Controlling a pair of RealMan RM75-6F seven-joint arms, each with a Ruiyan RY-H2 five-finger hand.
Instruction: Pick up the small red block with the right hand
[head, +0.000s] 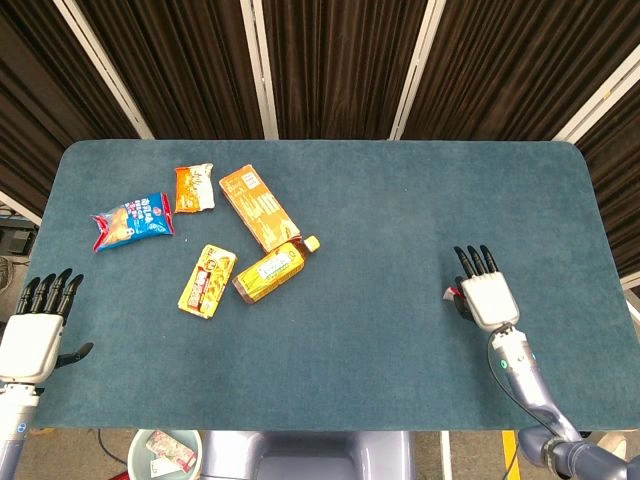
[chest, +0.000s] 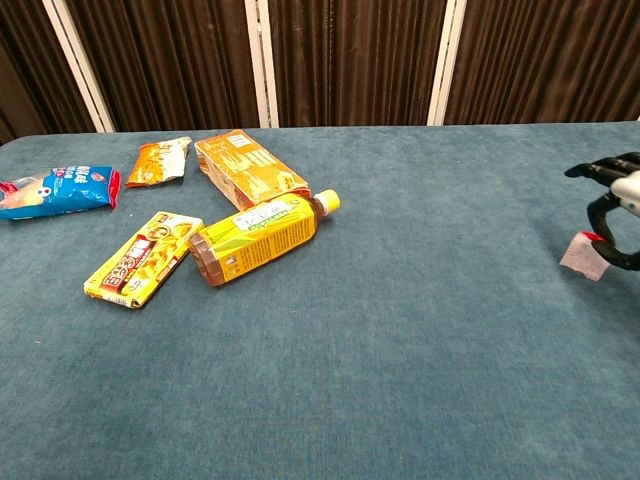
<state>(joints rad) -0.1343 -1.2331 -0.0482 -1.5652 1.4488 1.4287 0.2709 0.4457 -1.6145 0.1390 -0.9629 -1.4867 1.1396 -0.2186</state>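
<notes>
The small red block (chest: 584, 254) shows a pale face with a red edge and hangs just above the blue table (chest: 400, 330) at the far right. My right hand (chest: 616, 212) pinches it between thumb and fingers. From the head view the block (head: 453, 294) peeks out at the left side of the right hand (head: 484, 295), whose other fingers point toward the far edge. My left hand (head: 35, 330) is open above the table's left front corner, holding nothing.
On the left half of the table lie a blue snack bag (head: 132, 221), an orange packet (head: 194, 187), an orange box (head: 259, 207), a yellow bottle (head: 270, 270) and a yellow bar pack (head: 207, 280).
</notes>
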